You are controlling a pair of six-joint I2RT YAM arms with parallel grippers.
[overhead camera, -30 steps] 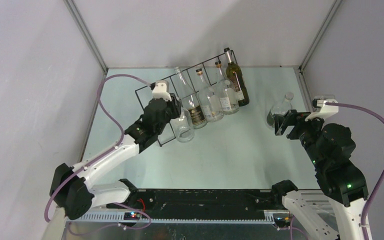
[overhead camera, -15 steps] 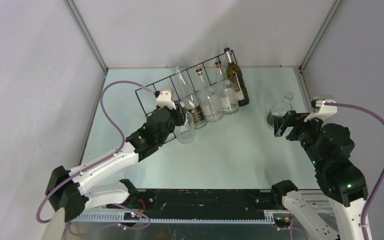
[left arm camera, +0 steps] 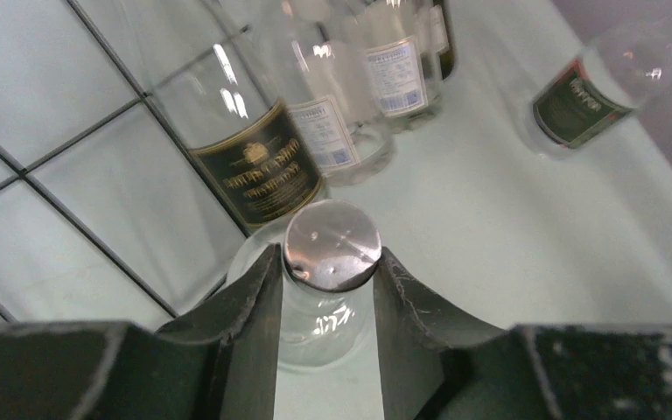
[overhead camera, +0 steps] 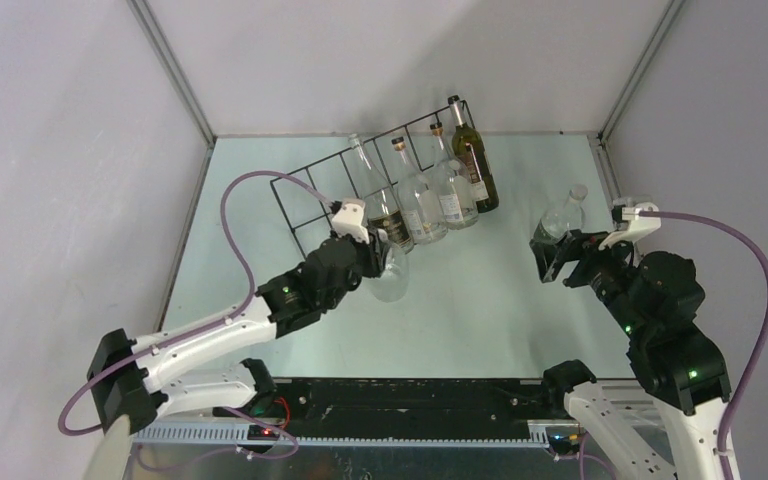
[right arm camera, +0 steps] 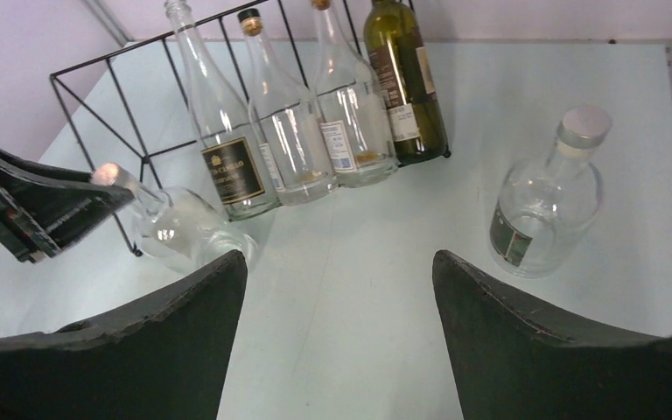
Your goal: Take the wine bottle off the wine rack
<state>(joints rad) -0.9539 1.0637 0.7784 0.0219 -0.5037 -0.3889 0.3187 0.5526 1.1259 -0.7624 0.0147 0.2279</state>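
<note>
My left gripper (overhead camera: 375, 255) is shut on the neck of a clear, unlabelled wine bottle (overhead camera: 392, 276), just below its round silver cap (left arm camera: 331, 245). The bottle hangs tilted over the table, just in front of the near end of the black wire wine rack (overhead camera: 305, 190). From the right wrist view the same bottle (right arm camera: 179, 227) sits beside the rack's near corner (right arm camera: 96, 114). My right gripper (overhead camera: 558, 255) stands open over bare table, nothing between its fingers (right arm camera: 184, 341).
Several more bottles lean in the rack: a clear one with a dark label (overhead camera: 388, 218), two clear ones, and a dark green one (overhead camera: 475, 160) at the far end. A squat clear bottle (overhead camera: 558, 218) stands alone beside my right gripper. Grey walls enclose the table.
My left gripper has carried the clear bottle to the right and nearer, out from the rack's end compartment. My right gripper has shifted slightly left.
</note>
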